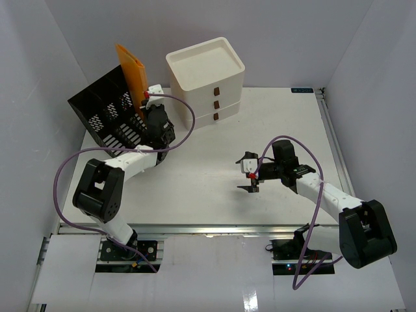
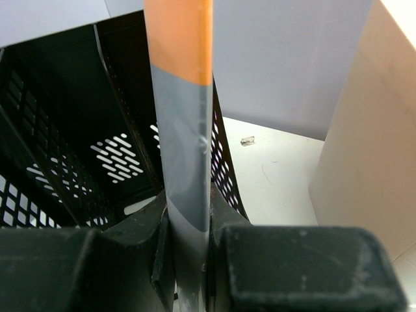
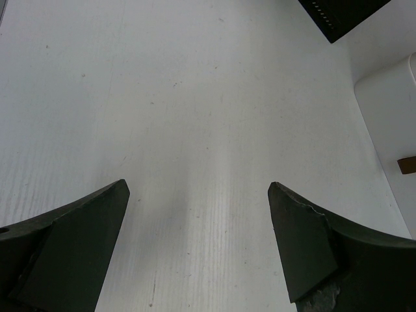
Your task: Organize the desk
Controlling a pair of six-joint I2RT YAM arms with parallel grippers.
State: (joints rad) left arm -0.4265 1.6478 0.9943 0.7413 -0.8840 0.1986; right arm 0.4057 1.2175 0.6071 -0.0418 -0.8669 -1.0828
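Note:
My left gripper (image 1: 145, 106) (image 2: 188, 211) is shut on a thin flat orange item (image 1: 130, 70) (image 2: 179, 39) with a grey lower band, holding it upright on edge. The item stands at the right rim of the tilted black mesh basket (image 1: 106, 112) (image 2: 58, 130) at the back left of the white desk (image 1: 214, 175) (image 3: 195, 97). Over the desk's middle right, my right gripper (image 1: 252, 187) (image 3: 198, 195) points left, open, with only bare tabletop between its fingers.
A cream three-drawer box (image 1: 207, 71) (image 2: 374, 143) (image 3: 390, 123) stands at the back, just right of the basket. A corner of the basket (image 3: 341, 16) shows in the right wrist view. A metal rail (image 1: 214, 229) runs along the desk's front edge.

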